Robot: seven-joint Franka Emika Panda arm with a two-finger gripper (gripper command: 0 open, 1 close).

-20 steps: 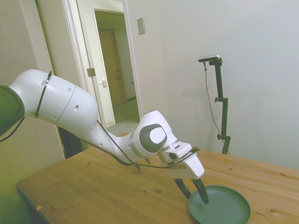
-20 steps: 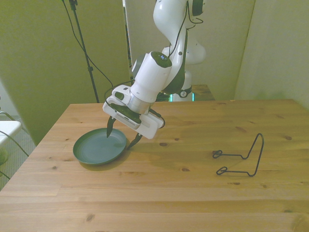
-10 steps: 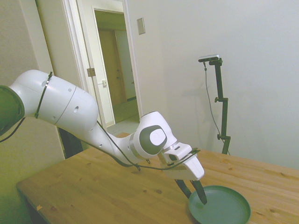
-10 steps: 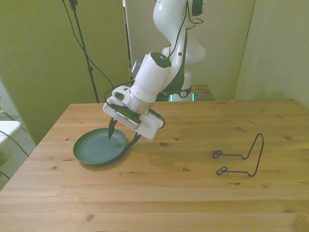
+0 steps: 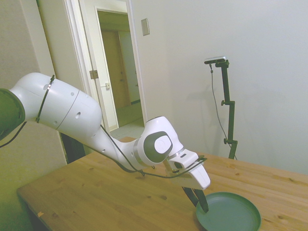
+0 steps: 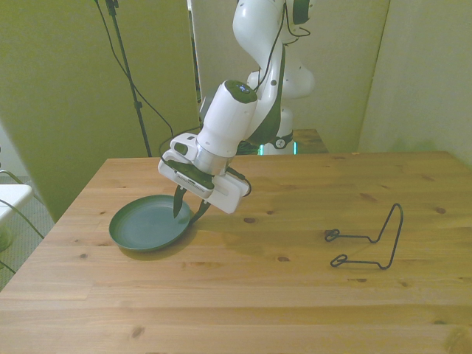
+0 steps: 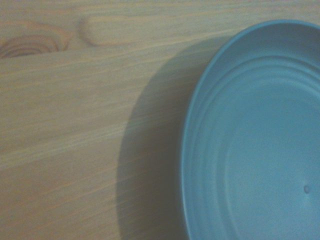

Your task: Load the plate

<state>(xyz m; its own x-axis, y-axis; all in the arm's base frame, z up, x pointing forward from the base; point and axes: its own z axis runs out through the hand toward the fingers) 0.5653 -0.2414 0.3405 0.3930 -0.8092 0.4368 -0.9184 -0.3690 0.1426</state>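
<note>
The plate (image 6: pixel 144 227) is round, matte teal-green, with a low raised rim and faint rings inside (image 7: pixel 260 150). It is empty and lies flat on the bench (image 6: pixel 280 280) near the front view's left edge.

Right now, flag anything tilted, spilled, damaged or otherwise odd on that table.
Nothing spilled or broken. The plate sits flat, its rim between the gripper's closing fingers. A wire rack stands upright toward the front view's right.

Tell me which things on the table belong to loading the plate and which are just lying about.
Job in hand:
- plate
- gripper, closing on the plate's rim
- wire rack, probably where the plate goes

Lying about:
- nothing else on the table
</note>
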